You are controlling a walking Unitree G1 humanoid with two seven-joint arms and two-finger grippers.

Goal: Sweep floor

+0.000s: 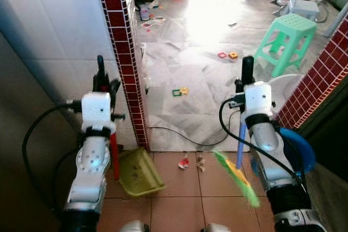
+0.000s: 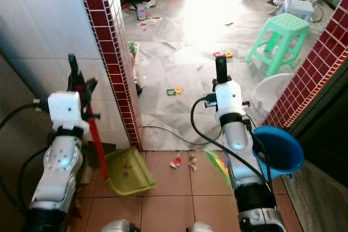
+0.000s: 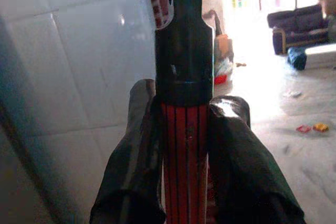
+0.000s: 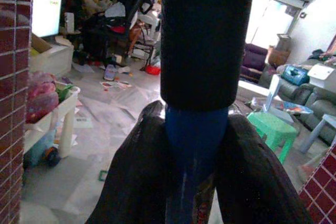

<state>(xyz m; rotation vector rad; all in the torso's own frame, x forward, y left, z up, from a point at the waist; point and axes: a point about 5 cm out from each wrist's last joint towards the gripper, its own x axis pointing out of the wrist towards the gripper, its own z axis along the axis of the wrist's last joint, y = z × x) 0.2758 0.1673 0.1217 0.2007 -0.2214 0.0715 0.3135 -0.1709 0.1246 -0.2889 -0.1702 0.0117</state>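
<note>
Two tools: blue-handled, green-bristled broom [image 1: 239, 172] and red-handled, yellow-green dustpan [image 1: 138, 172].

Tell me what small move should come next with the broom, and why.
Probably draw the broom in the right gripper leftward, pushing the scraps toward the dustpan, which the left gripper holds by its red handle, mouth facing them.

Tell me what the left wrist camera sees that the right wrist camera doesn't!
The left wrist view has the left gripper shut on a red dustpan handle beside a white tiled wall. The right wrist view has the right gripper shut on a blue broom handle, plus a green stool. Both share black fingers squeezing a handle and a messy, bright room beyond.
</note>
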